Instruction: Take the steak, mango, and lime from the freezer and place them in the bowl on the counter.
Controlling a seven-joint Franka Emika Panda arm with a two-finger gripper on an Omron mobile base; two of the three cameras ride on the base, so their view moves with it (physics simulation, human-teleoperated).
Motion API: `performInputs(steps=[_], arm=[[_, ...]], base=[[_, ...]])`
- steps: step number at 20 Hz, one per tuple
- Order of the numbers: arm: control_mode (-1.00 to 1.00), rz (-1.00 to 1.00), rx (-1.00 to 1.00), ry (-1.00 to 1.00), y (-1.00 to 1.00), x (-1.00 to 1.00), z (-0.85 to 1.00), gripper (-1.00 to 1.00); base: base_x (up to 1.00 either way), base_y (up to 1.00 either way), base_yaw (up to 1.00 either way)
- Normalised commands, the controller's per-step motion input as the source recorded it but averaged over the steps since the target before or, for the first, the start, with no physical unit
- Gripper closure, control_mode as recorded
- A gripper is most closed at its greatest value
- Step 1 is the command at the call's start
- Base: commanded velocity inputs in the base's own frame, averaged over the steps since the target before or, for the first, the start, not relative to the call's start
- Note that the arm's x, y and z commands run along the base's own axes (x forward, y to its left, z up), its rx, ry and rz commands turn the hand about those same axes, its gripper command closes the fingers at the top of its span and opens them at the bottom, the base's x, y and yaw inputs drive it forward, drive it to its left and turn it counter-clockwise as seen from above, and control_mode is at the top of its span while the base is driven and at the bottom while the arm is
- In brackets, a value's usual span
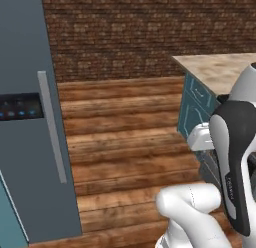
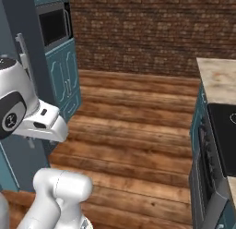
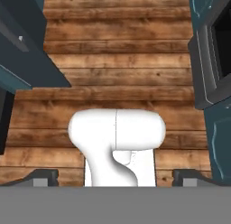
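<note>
while the arm is folded low over the floor, this is how things stand:
freezer [image 1: 30, 117]: tall slate-blue unit at left edge of left base view, door open, long grey handle [image 1: 52, 127] upright on its front, dark panel w/ small blue lights beside the handle. also seen at left edge of right base view, partly behind the arm.
counter [image 1: 220, 69]: beige marbled top, its near corner juts in at upper right of left base view, teal cabinet fronts under it. in right base view its edge runs down the right side, w/ a black cooktop [image 2: 226, 131] set into it.
gripper [image 3: 115, 178]: finger tips sit far apart at the two bottom corners of hand view, spread wide, nothing betw them. cam looks straight down on plank floor.
floor [image 1: 125, 137]: brown wood planks, betw freezer and counter, running back to the brick wall.
wall [image 2: 147, 29]: red-brown brick across the back.
oven [image 2: 53, 25]: dark built-in unit in the teal tall cabinet [image 2: 67, 75], just beyond the freezer in right base view.
steak, mango, lime: can't tell where they are w/ the freezer's inside out of view.
bowl: can't tell where it is either.
</note>
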Motion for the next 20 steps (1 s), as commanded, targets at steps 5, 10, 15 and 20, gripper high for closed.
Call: performInputs(steps=[5, 10, 15, 20], arm=[[1.00, 0.00, 0.00, 0.00, 0.00, 0.00, 0.00, -1.00], [1.00, 0.00, 0.00, 0.00, 0.00, 0.00, 0.00, -1.00], [1.00, 0.00, 0.00, 0.00, 0.00, 0.00, 0.00, -1.00], [1.00, 0.00, 0.00, 0.00, 0.00, 0.00, 0.00, -1.00]], base=[[0.94, -0.27, 0.08], [0.97, -0.33, 0.19], [0.71, -0.36, 0.27], [0.20, -0.48, 0.49]])
